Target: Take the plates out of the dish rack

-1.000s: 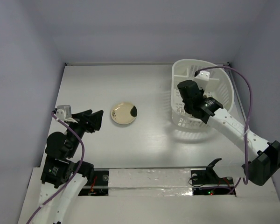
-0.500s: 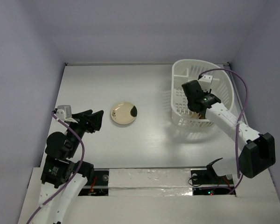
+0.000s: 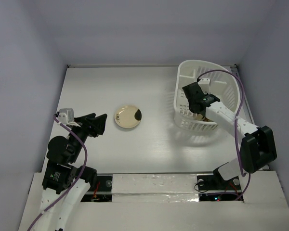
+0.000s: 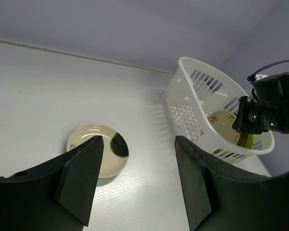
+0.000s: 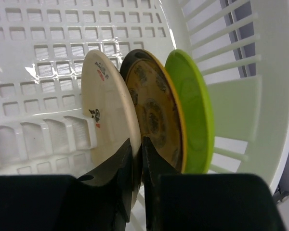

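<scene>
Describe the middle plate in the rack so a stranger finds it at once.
Find the white basket at the far right of the table; three plates stand on edge inside. The middle one, the amber plate, alone has a dark rim and a pattern, between the cream plate and the green plate.

Left arm (image 3: 62,163), lower left of the overhead frame: white links, chunky black joints, a purple cable (image 3: 84,151) looping along it. Right arm (image 3: 229,122), right side: same build, a second cable (image 3: 241,96) arching over. Matte-black wedge fingers (image 4: 82,178); green lights (image 4: 253,116) glow.
</scene>
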